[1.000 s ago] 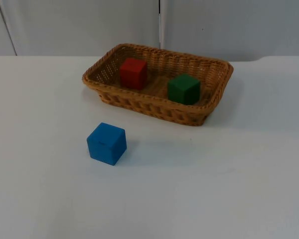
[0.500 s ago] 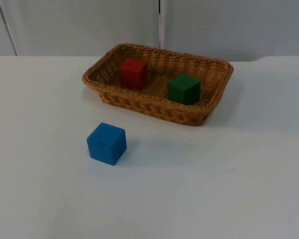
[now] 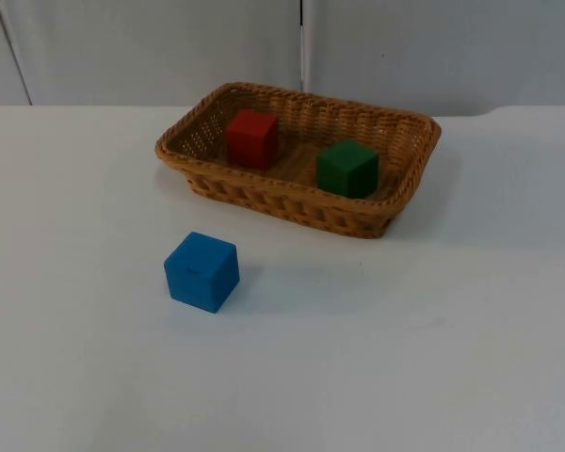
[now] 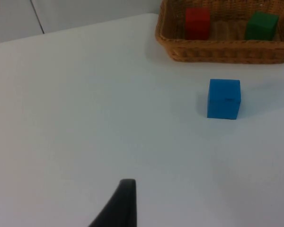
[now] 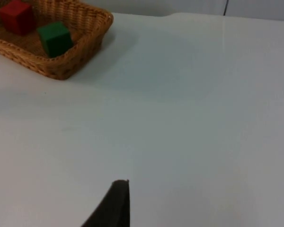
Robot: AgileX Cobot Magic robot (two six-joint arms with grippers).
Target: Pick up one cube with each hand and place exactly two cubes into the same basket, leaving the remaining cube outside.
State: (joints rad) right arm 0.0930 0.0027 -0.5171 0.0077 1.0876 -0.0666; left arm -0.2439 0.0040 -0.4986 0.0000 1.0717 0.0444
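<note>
Only the right gripper moved since earlier. Red cube [image 3: 252, 137], green cube [image 3: 347, 169] inside basket [image 3: 292, 201]; blue cube [image 3: 201, 271] at basket's 7 o'clock. Task looks done; both grippers wait, finger state unclear.

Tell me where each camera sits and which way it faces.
Top view: fixed above, looking down and forward at the basket holding the red cube and green cube, blue cube outside.
Left wrist view: on the left arm, facing the blue cube and basket; one black fingertip shows.
Right wrist view: on the right arm, facing the table; one fingertip.
All share the basket.
</note>
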